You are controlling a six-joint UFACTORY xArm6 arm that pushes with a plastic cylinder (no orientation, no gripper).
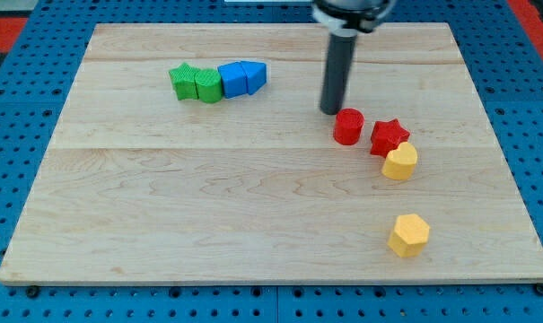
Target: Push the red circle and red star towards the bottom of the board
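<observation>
The red circle (348, 126) stands right of the board's middle. The red star (389, 136) sits just to its right, close to or touching it. My tip (331, 110) is just above and to the left of the red circle, very near its upper left edge; I cannot tell if it touches. The rod comes down from the view's top.
A yellow block (399, 162) touches the red star's lower right. A yellow hexagon (408, 235) lies nearer the bottom right. A green star (184, 81), a green block (208, 86) and two blue blocks (233, 79) (255, 75) form a row at upper left.
</observation>
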